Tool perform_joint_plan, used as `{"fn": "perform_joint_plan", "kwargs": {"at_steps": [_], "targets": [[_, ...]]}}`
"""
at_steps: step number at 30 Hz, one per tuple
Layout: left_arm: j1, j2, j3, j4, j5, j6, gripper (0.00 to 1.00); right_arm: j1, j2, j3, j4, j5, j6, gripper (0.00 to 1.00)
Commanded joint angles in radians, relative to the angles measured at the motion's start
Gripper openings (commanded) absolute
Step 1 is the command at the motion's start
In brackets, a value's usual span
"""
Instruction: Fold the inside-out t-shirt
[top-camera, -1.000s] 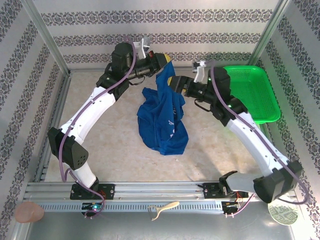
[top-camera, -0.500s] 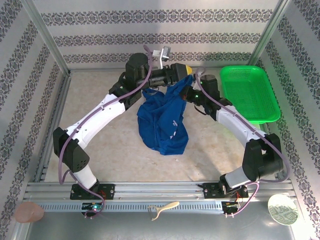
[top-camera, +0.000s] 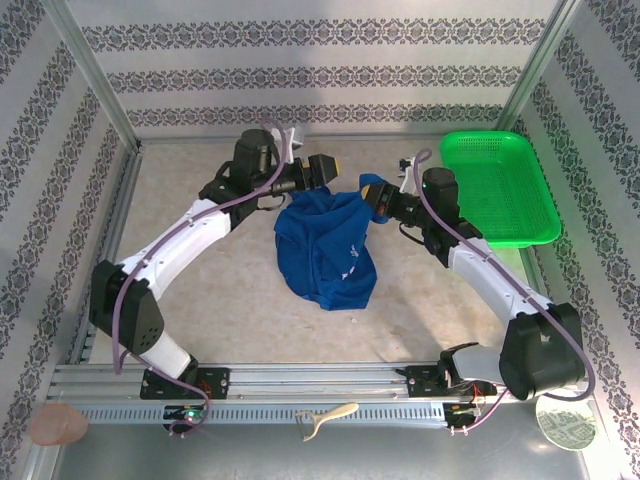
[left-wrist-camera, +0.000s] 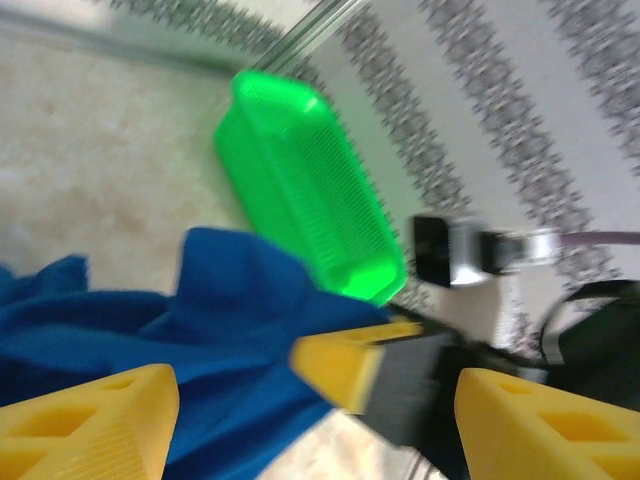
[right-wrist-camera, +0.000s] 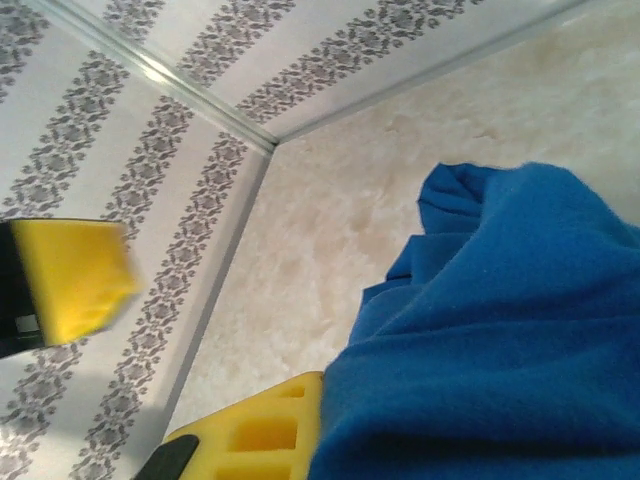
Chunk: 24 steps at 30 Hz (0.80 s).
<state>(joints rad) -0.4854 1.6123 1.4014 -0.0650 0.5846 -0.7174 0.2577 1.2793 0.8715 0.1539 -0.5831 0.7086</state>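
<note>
The inside-out t-shirt (top-camera: 325, 250), royal blue with a small white mark, lies bunched in the middle of the table, its upper edge lifted toward the right. My right gripper (top-camera: 372, 196) is shut on that upper edge; in the right wrist view blue cloth (right-wrist-camera: 500, 340) covers the jaws beside one yellow finger (right-wrist-camera: 250, 435). My left gripper (top-camera: 328, 172) hovers just left of it, open. Its yellow fingers (left-wrist-camera: 90, 420) stand wide apart over the shirt (left-wrist-camera: 200, 320), with nothing held between them.
A green mesh basket (top-camera: 500, 185) sits at the back right, close behind the right arm. Patterned walls and metal posts enclose the table. A slotted rail (top-camera: 320, 380) runs along the near edge, with a pale hook-shaped piece (top-camera: 325, 415) in front of it.
The right gripper closed on the shirt's raised top edge. The left gripper let go of it, opened wide and drew back to the left. The shirt's top sank lower.
</note>
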Motion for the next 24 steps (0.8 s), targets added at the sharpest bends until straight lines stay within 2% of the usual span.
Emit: {"fn": "perform_joint_plan", "kwargs": {"at_steps": [1,5,8,9,10,11,13,15,17,21,24], "targets": [[0.014,0.072,-0.015,-0.010,0.060,0.026,0.73,0.000,-0.028,-0.024,0.053,-0.071,0.001,0.00],[0.013,0.131,-0.030,0.095,0.130,-0.031,0.74,-0.001,-0.034,-0.032,0.039,-0.027,0.016,0.00],[0.000,0.119,-0.113,0.210,0.162,-0.065,0.75,-0.001,-0.021,-0.026,0.000,0.053,0.036,0.00],[-0.009,0.109,-0.137,0.202,0.152,-0.055,0.75,0.005,-0.007,-0.023,-0.012,0.066,0.041,0.08],[-0.013,0.098,-0.158,0.175,0.130,-0.030,0.75,0.019,0.017,-0.005,-0.045,0.063,0.031,0.28],[-0.013,0.084,-0.184,0.165,0.114,-0.015,0.75,0.038,0.044,0.020,-0.086,0.040,0.007,0.42],[-0.002,0.042,-0.248,0.156,0.060,0.003,0.75,0.096,0.089,0.076,-0.188,-0.038,-0.064,0.51],[0.019,-0.004,-0.297,0.145,0.009,0.014,0.75,0.136,0.071,0.106,-0.306,-0.004,-0.145,0.51],[0.037,-0.043,-0.322,0.123,-0.034,0.027,0.76,0.119,0.015,0.087,-0.360,0.056,-0.144,0.51],[0.023,-0.030,-0.234,-0.011,-0.031,0.101,0.76,0.003,-0.096,0.046,-0.457,0.190,-0.116,0.54],[-0.033,0.040,-0.127,-0.078,-0.035,0.148,0.76,-0.082,-0.124,0.024,-0.513,0.298,-0.070,0.55]]}}
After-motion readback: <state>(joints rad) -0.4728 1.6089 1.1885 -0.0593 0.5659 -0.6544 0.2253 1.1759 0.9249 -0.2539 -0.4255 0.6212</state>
